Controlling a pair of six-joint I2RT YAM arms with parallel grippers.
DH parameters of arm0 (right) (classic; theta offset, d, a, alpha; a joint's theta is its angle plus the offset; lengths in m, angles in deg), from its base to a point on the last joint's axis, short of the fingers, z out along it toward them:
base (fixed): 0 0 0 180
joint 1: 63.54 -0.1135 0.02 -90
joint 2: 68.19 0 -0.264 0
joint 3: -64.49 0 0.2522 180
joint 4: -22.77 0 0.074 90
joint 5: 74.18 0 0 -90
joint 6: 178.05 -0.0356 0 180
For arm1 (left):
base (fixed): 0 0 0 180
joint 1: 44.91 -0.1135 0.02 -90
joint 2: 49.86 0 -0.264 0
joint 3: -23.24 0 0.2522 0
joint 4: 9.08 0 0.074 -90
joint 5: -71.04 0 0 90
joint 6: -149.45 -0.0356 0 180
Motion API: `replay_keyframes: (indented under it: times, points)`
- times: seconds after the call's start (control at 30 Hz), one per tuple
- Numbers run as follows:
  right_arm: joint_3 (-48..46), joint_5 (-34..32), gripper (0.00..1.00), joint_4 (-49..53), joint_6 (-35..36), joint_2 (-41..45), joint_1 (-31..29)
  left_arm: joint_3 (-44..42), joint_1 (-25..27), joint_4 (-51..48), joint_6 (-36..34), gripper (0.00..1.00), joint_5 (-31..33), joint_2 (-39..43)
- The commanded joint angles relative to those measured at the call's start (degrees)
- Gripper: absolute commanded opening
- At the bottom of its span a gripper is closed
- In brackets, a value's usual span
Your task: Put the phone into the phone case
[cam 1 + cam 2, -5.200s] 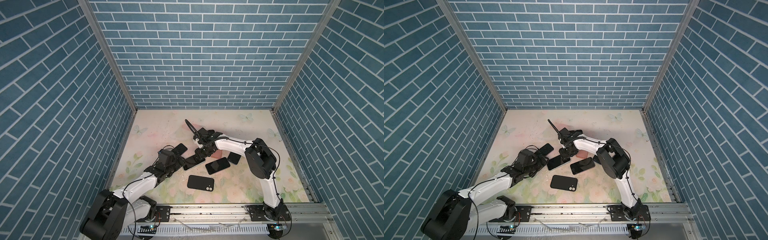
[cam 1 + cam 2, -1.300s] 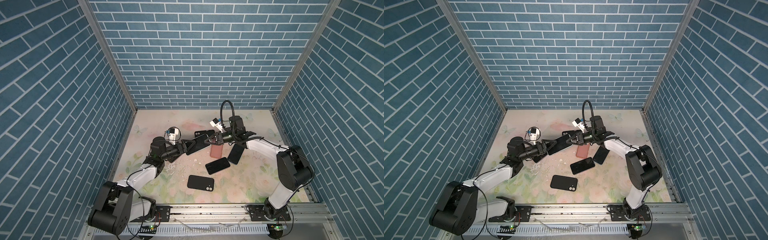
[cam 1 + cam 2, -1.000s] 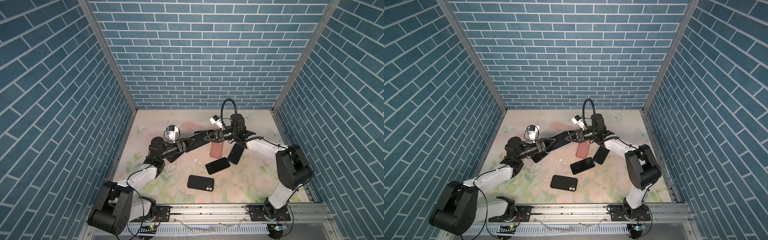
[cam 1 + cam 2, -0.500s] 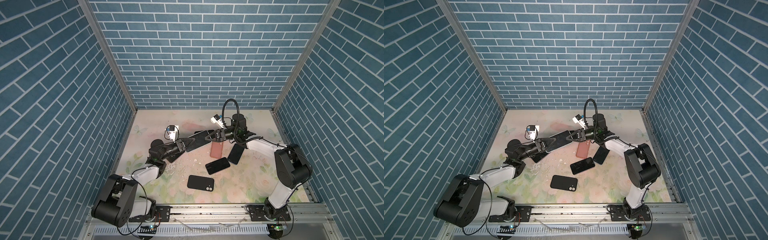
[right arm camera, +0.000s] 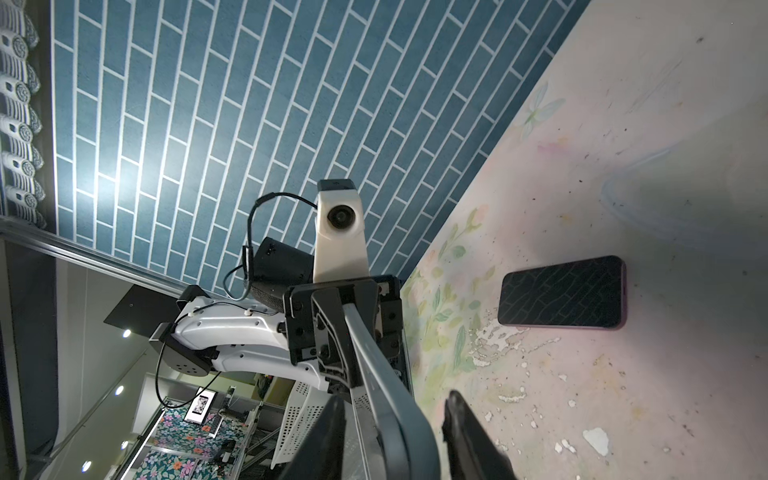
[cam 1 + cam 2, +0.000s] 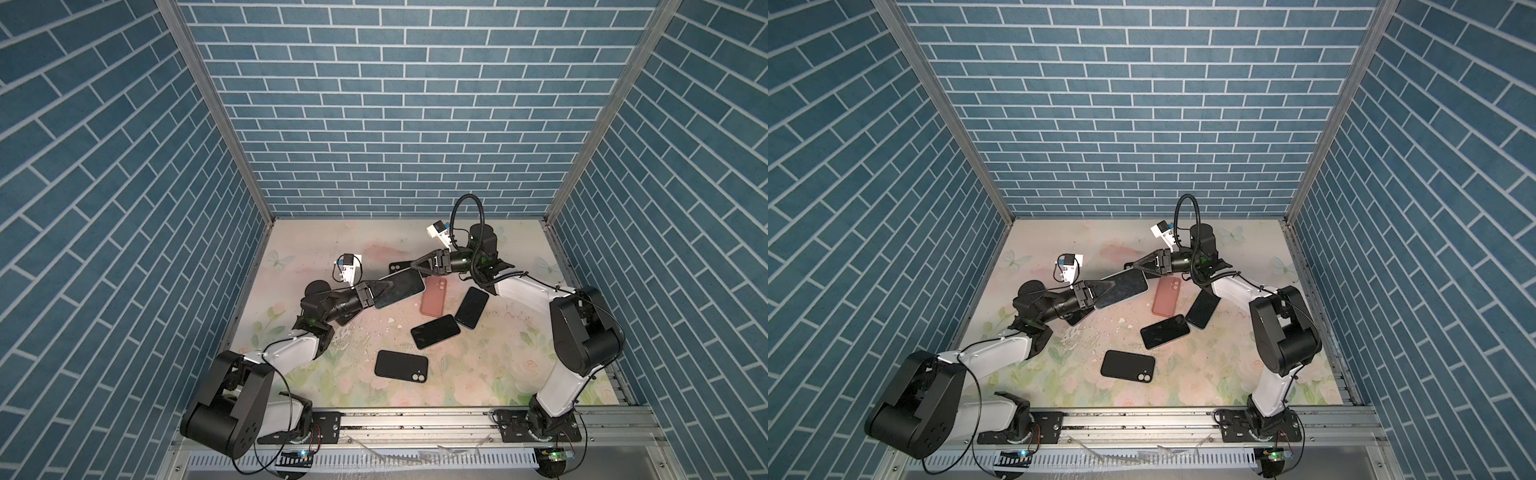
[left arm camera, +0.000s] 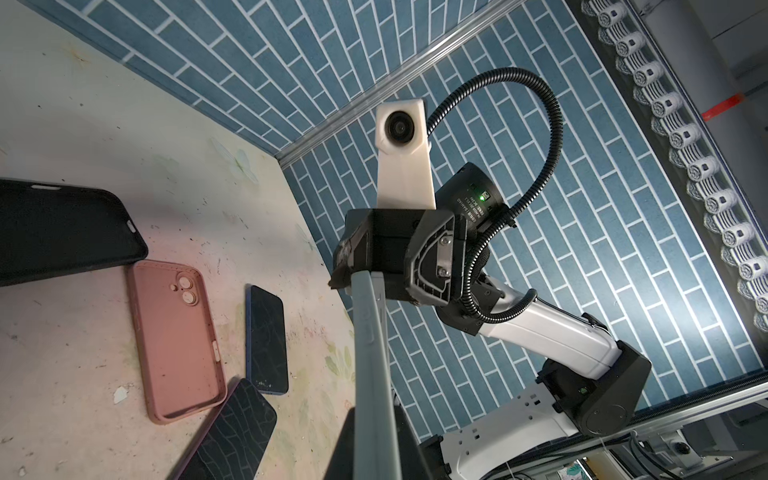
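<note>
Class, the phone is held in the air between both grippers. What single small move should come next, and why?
Probably the right gripper should move in and close on the phone's free end. In the right wrist view its jaws stand clear of the phone's edge, while the left gripper is shut on the other end, so the left alone carries it. The empty pink case lies on the table nearby.

A: Colours?
B: White shells [image 6: 286,353] on long links, black joints [image 6: 232,399], black triangular left gripper [image 6: 390,287].
A: Cables?
B: Ribbed black hose [image 7: 557,133] looping at right wrist; thin black wire [image 5: 286,194] at left. White camera mounts [image 7: 405,174], green light [image 7: 482,196], silver screws [image 7: 446,240] in black plate.
</note>
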Motion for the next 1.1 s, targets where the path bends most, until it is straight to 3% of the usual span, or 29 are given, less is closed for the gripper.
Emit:
replay_keyframes:
  times: [0.0, 0.37, 0.73, 0.87, 1.07]
  points:
    - [1.4, 0.7, 0.4, -9.5, -6.4, -2.4, -0.8, 0.3, 0.5, 5.9, 1.6, 0.02, 0.1, -0.8]
    - [-1.2, 0.6, 0.37, -11.8, -7.4, -2.6, -2.4, 0.3, 0.6, 8.2, 2.5, 0.0, 1.6, -2.4]
    - [-1.3, -0.6, 0.0, -12.2, -7.3, -3.0, -2.6, 0.1, 1.0, 8.4, 2.8, 0.0, 1.2, -2.6]
    - [-0.7, -0.8, 0.01, -12.0, -7.3, -3.4, -2.5, 0.0, 1.1, 8.5, 2.9, 0.0, 1.0, -2.3]
    - [-1.6, -3.4, 0.38, -7.6, -2.5, -0.9, -1.2, -0.3, 1.1, 5.8, 2.1, 0.0, 3.2, -0.6]
